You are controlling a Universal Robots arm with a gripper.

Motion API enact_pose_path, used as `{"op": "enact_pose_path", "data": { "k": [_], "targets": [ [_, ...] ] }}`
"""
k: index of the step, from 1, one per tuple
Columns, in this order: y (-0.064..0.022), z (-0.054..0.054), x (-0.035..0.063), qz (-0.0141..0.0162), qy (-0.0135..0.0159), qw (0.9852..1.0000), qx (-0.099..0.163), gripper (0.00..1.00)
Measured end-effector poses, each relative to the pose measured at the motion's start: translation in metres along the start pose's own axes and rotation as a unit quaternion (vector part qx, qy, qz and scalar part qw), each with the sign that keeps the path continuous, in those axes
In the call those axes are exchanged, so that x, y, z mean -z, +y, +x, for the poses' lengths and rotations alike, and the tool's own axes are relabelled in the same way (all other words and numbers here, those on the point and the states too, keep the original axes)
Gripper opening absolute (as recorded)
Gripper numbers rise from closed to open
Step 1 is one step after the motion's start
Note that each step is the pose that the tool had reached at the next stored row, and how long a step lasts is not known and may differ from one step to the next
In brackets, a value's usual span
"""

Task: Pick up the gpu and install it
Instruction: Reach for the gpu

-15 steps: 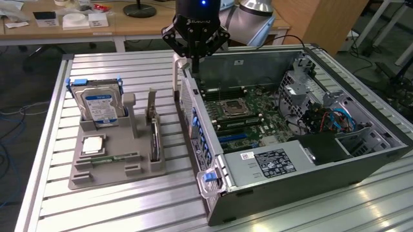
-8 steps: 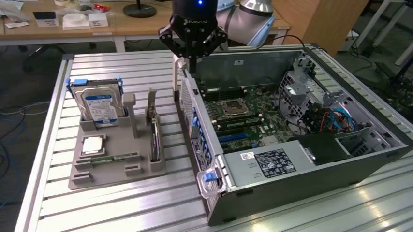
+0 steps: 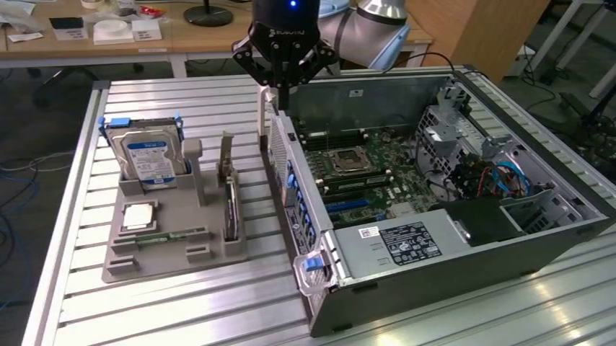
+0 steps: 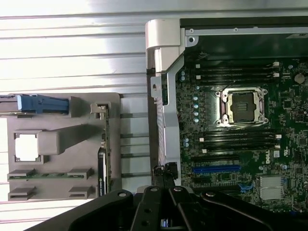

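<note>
Directly above the rear wall of the open grey metal computer case [image 3: 462, 281], the black robot hand [image 3: 278, 97] hangs with its fingers pressed together and nothing between them. The gpu [image 3: 231, 209], a thin green circuit-board card with a silver end bracket, stands on edge in a grey moulded holder tray [image 3: 125, 267] on the slatted aluminium desk [image 3: 173, 101]. It sits below the hand and off to the side, away from the green motherboard [image 3: 385, 180]. The card's long axis runs parallel to the case wall, just beside it. Beyond the card from the hand stand a grey holder post [image 3: 192, 162] and a silver hard drive with a blue-white label [image 3: 149, 158]. The case wall itself stands between the card and the motherboard.
</note>
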State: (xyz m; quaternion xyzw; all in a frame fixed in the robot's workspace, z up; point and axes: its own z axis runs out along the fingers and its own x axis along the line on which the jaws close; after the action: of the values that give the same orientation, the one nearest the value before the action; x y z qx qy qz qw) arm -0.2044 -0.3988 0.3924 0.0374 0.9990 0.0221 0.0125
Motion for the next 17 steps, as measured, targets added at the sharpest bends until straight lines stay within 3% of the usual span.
{"op": "enact_pose_path", "data": {
  "k": [9,17],
  "targets": [
    [0.0000,0.0003,0.0000,0.0000,0.0000,1.0000,0.000,0.11],
    [-0.0005,0.0070,0.0002,0.0000,0.0000,1.0000,0.000,0.11]
  ]
}}
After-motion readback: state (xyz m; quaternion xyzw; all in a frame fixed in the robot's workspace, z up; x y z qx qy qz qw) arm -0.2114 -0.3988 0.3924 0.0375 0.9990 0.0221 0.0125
